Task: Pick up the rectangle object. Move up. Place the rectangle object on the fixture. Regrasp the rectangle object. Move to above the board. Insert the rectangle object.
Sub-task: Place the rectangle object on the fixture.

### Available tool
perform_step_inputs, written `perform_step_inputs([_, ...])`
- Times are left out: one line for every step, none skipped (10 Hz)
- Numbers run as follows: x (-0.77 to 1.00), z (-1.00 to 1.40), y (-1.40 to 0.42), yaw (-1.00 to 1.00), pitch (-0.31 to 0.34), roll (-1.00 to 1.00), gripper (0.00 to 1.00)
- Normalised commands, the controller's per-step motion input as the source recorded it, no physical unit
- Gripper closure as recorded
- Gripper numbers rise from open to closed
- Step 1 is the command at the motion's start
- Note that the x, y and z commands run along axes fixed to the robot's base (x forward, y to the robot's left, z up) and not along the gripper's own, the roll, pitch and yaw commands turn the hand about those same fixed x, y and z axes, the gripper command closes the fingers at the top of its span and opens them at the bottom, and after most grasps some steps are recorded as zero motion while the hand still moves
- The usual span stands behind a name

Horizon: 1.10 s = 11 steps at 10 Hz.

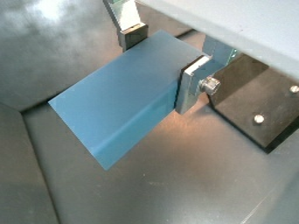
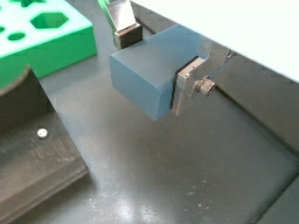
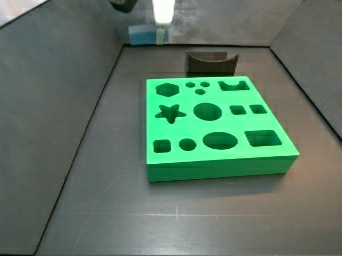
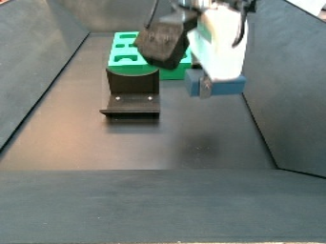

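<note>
the rectangle object (image 2: 149, 77) is clamped between the jaws of the gripper (image 2: 159, 61), held above the floor beside the fixture (image 4: 132, 95).

Dark grey floor (image 3: 120, 200), sloped grey walls (image 3: 60, 70).

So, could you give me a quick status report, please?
Gripper shut on the rectangle object, held clear of the floor. Fixture unoccupied beside it. Board holes vacant. Nothing in the way.
</note>
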Motion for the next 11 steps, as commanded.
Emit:
perform_step_inputs([-0.02, 1.00, -0.01, 0.01, 0.025, -0.10, 1.00])
perform_step_inputs([-0.02, 1.00, -0.01, 0.00, 0.030, -0.11, 1.00])
perform_step_inputs([-0.03, 1.00, -0.01, -0.01, 0.029, -0.13, 1.00])
perform_step_inputs([-0.03, 1.00, -0.01, -0.02, 0.029, -0.14, 1.00])
perform_step_inputs([-0.02, 0.88, 0.00, -0.02, 0.030, -0.16, 1.00])
perform_step_inputs([-0.02, 0.74, 0.00, -0.03, 0.032, -0.17, 1.00])
perform_step_inputs([-0.01, 0.61, 0.00, -0.03, 0.037, -0.17, 1.00])
perform_step_inputs([0.00, 0.43, 0.00, -0.03, 0.048, -0.16, 1.00])
perform_step_inputs([0.00, 0.28, 0.00, -0.03, 0.056, -0.15, 1.00])
perform_step_inputs([1.00, 0.39, -0.44, 1.00, -0.041, -0.03, 1.00])
perform_step_inputs([1.00, 0.36, -0.44, 1.00, -0.039, -0.03, 1.00])
